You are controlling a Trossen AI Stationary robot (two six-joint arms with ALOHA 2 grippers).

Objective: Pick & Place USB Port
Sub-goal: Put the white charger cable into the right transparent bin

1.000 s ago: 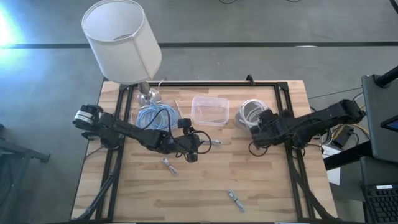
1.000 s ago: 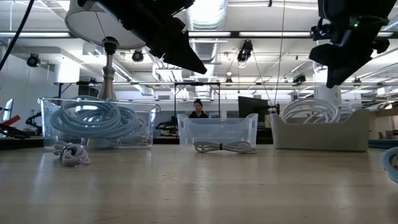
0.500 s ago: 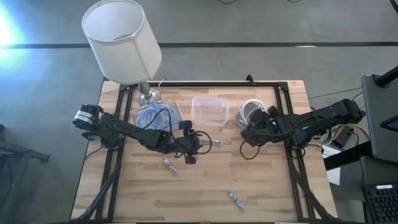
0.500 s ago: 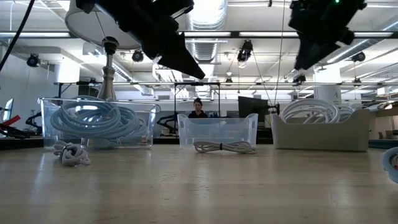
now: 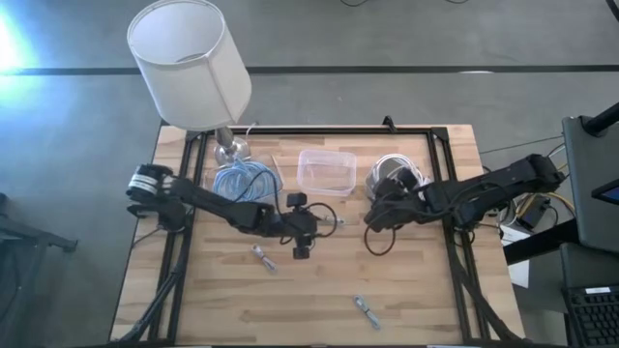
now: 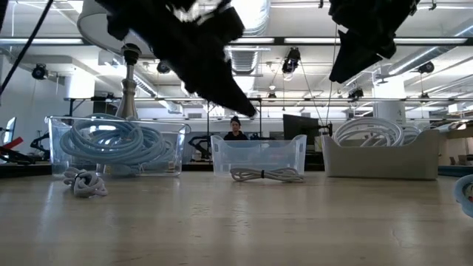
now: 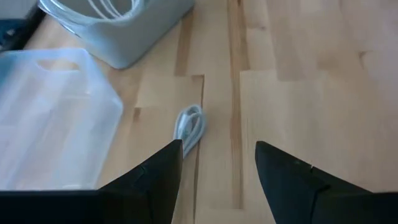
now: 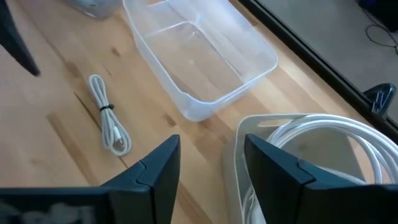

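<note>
The USB cable is a small white coiled bundle point(image 5: 336, 221) lying flat on the wooden table just near of the clear container; it shows in the left wrist view point(image 7: 189, 127), the right wrist view point(image 8: 109, 124) and the low view point(image 6: 266, 175). My left gripper point(image 5: 319, 225) point(image 7: 219, 149) hovers open just left of the bundle, fingers pointing toward it. My right gripper point(image 5: 372, 215) point(image 8: 211, 142) hovers open to its right, beside the white-cable bin. In the low view both arms hang well above the table.
An empty clear container point(image 5: 326, 171) sits at the far middle, between a bin of blue cables point(image 5: 242, 181) and a bin of white cables point(image 5: 392, 174). A lamp point(image 5: 189, 63) stands at the far left. Two more bundles point(image 5: 263, 258) point(image 5: 365, 311) lie nearer.
My right gripper has moved toward the table's left, away from the right edge and closer to the white bundle. My left gripper has turned at the wrist, edged toward the bundle and come a little lower. The bundle has stayed where it was.
</note>
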